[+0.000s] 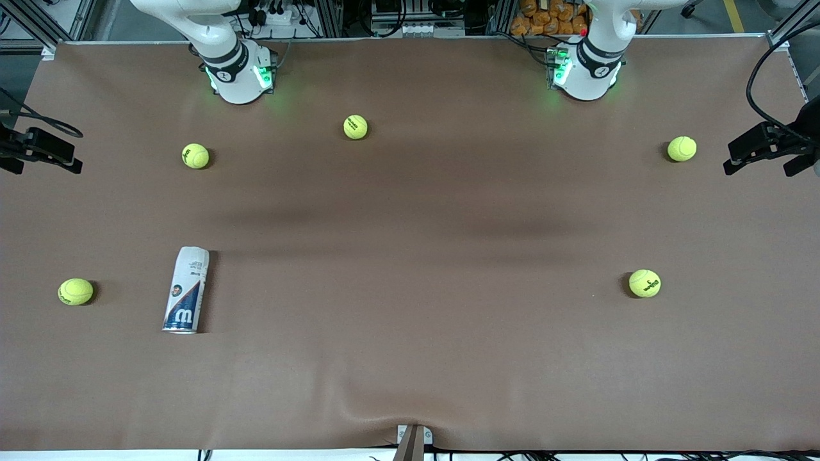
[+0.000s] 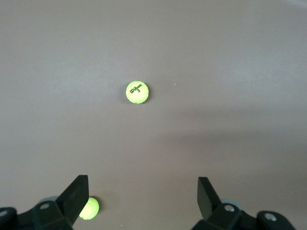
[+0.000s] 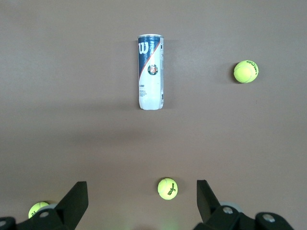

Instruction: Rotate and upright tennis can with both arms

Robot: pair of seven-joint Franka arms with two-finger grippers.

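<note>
The tennis can (image 1: 186, 290) lies on its side on the brown table toward the right arm's end. Its blue "W" end and metallic rim point to the front camera. It also shows in the right wrist view (image 3: 150, 72). My right gripper (image 3: 141, 199) is open and empty, held high over the table near its base, well apart from the can. My left gripper (image 2: 143, 199) is open and empty, high over the left arm's end of the table. Both grippers show in the front view, at its side edges; the arms' bases and lower links do too.
Several yellow-green tennis balls lie about: one beside the can (image 1: 75, 291), one farther from the front camera than the can (image 1: 195, 155), one mid-table near the bases (image 1: 355, 127), two toward the left arm's end (image 1: 682, 148) (image 1: 644, 283). My black grippers hang over the table's ends.
</note>
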